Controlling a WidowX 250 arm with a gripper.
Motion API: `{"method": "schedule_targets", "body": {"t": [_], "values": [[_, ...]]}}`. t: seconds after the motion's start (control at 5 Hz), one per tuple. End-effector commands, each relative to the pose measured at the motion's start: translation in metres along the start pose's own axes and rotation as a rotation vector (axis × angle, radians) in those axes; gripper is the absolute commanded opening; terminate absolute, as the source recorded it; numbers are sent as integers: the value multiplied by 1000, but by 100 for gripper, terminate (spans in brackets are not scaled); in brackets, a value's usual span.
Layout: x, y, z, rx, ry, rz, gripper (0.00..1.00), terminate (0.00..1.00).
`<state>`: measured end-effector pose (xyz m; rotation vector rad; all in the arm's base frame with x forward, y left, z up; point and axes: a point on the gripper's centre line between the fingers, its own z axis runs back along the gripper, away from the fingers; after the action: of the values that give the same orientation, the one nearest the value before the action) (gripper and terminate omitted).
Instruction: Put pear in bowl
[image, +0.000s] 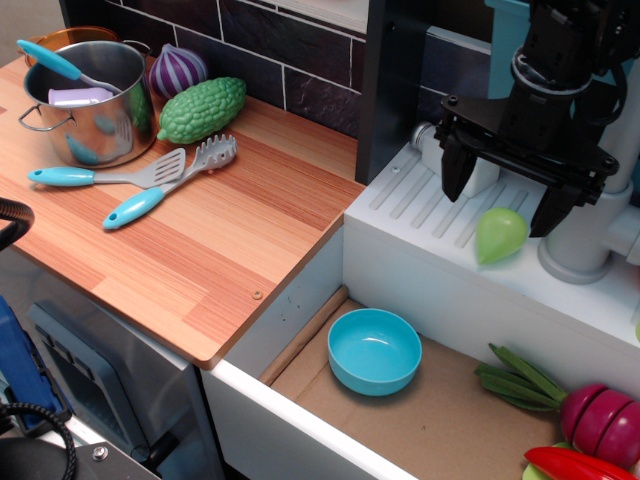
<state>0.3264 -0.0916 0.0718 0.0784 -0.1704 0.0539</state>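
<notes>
The pear (500, 235) is small, smooth and light green. It lies on the white ridged ledge (410, 195) at the right, near the ledge's front edge. My black gripper (505, 195) hangs just above it, open, with one finger on each side of the pear and apart from it. The turquoise bowl (374, 350) stands empty on the brown floor of the lower basin, below and to the left of the pear.
A steel pot (90, 100), a bumpy green gourd (202, 108), a purple onion (176, 70), a spatula (105, 176) and a pasta spoon (170, 180) are on the wooden counter at left. Dark green stalks (520, 378) and a magenta vegetable (602, 420) lie right of the bowl. A grey faucet base (575, 245) stands beside the pear.
</notes>
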Motion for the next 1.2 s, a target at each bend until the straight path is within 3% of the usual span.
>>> {"method": "schedule_targets", "body": {"t": [0.0,0.4,1.0], "values": [[0,0,0,0,0,0,100,0],[12,-4,-24,-22,-103,-1,100,0],[28,2,-45,-52,-171,-50,100,0]]}}
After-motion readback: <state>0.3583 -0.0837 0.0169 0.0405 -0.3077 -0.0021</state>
